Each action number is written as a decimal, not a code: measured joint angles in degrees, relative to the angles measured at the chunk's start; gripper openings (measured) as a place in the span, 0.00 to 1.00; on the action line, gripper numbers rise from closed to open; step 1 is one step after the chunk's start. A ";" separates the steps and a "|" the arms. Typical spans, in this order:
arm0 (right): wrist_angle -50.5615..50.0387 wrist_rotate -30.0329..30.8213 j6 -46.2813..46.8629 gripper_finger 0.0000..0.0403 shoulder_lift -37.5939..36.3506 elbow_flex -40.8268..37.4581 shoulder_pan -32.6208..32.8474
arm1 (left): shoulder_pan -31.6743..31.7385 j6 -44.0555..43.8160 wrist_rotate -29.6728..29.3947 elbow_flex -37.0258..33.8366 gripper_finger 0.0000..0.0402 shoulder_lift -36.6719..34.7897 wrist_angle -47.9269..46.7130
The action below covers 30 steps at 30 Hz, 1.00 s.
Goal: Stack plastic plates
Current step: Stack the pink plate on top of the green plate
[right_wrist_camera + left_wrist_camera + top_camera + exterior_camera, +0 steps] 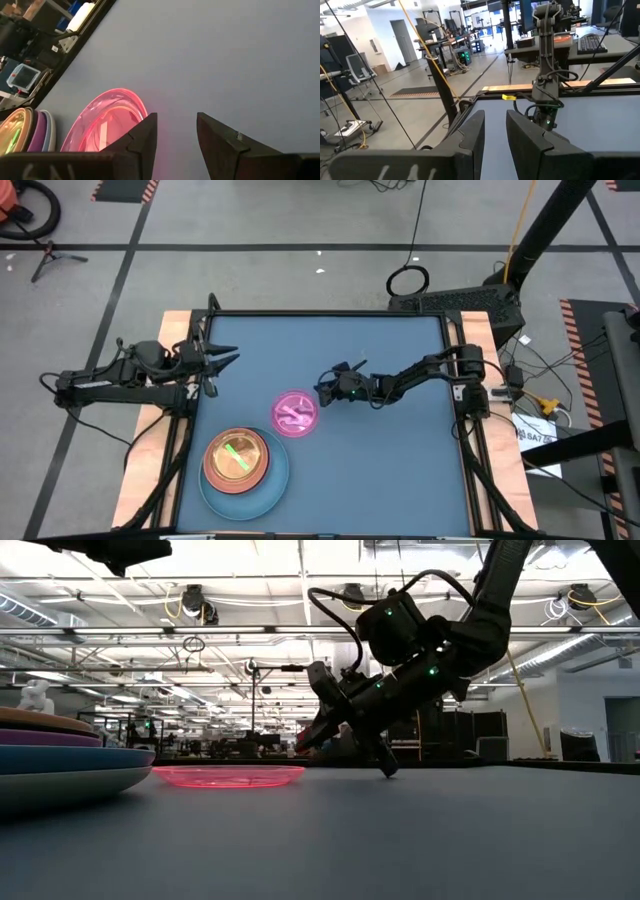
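Right gripper [325,391] low over table [400,470], fingers parted, empty. Pink plate [296,413] flat just beside fingertips, toward stack [243,465] at near-left. Left gripper [228,360] parked far-left, part-open, farther off.

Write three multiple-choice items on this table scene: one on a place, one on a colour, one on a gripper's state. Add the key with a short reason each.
1. Where is the pink plate?
A. On top of the stack
B. Alone on the table, apart from the stack
C. In the left gripper

2. What colour is the bottom plate of the stack?
A. Light blue
B. Black
C. Red

3. What state is the right gripper in?
A. Shut on the pink plate
B. Open, low beside the pink plate
C. Out of view

Key: 1 B, the high view shows bare table between it and the stack. 2 A, its blue rim rings the stack. 3 B, the right wrist view shows a gap between the fingers, holding nothing.
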 joint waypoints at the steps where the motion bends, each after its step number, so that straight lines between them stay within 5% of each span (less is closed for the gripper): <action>1: 0.02 -0.01 0.01 0.32 0.01 0.00 0.00 | -0.02 0.13 0.00 0.00 0.22 0.02 -0.02; 11: -0.22 -0.51 0.36 0.32 0.04 0.04 -0.02 | -0.02 0.33 -0.02 0.00 0.22 0.02 0.00; 19: -4.27 -11.25 0.29 0.32 0.07 2.19 1.05 | 0.00 0.33 -0.02 0.00 0.22 0.02 0.00; 23: -11.44 -16.94 0.04 0.32 0.26 7.22 1.23 | 0.00 0.08 -0.01 0.00 0.22 0.02 0.11; 30: -31.81 -12.18 -4.18 0.32 0.26 17.51 1.87 | 0.00 -1.39 0.00 0.00 0.22 0.01 0.15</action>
